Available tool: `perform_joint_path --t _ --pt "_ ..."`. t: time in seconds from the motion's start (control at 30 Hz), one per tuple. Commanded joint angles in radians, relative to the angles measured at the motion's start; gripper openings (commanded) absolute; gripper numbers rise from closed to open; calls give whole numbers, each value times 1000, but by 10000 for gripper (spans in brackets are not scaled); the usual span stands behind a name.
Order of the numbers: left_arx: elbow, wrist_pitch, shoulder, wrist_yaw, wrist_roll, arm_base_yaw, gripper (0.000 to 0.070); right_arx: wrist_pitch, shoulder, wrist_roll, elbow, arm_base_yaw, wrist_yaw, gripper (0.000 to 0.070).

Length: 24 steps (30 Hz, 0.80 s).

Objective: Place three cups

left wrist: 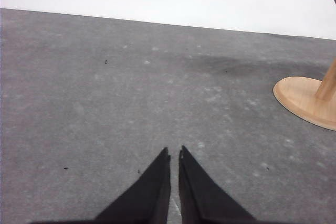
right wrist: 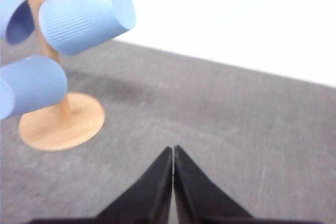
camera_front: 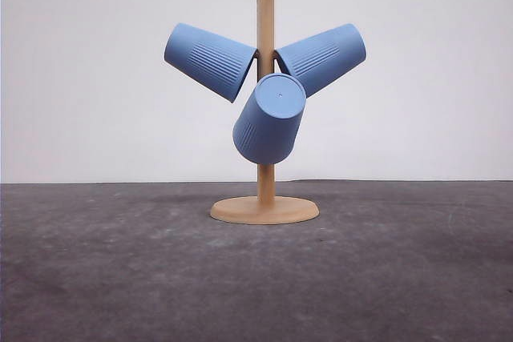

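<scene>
The grey bench (camera_front: 256, 278) is stretching wide in front of me, and in the front view the wooden stand (camera_front: 265, 198) is sitting on it near the middle, round base flat, post upright. That view is showing all three cups hanging tilted on the stand's pegs: the left cup (camera_front: 210, 60) leaning up to the left, the right cup (camera_front: 322, 57) leaning up to the right, the front cup (camera_front: 270, 119) pointing its flat base toward me. All are light blue, tapered, finely ribbed.

My left wrist view is catching the stand's base at the edge, well apart from my left gripper (left wrist: 174, 153), whose fingers are nearly touching. My right gripper (right wrist: 173, 149) is pressed together, empty, with the cups off to one side, apart from it.
</scene>
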<state>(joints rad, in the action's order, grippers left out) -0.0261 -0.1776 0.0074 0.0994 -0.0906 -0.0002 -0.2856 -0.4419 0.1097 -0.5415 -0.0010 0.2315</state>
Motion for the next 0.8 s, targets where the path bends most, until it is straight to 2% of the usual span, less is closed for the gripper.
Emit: perform_joint_path --t 0.0,0.1,0.33,0.5,0.77 --pt "10 -10 2 -3 -1 0 0 72 52 14 89 -1 -12 0" --pt "10 -10 2 -3 -1 0 0 127 147 14 216 5 -45 0" --pt "10 -10 2 -3 -1 0 0 128 349 13 405 19 -92 0" --pt "10 -10 2 -3 -1 0 0 128 435 2 486 19 -135 0" --pt "10 -10 2 -3 -1 0 0 113 438 -32 530 20 -135 0"
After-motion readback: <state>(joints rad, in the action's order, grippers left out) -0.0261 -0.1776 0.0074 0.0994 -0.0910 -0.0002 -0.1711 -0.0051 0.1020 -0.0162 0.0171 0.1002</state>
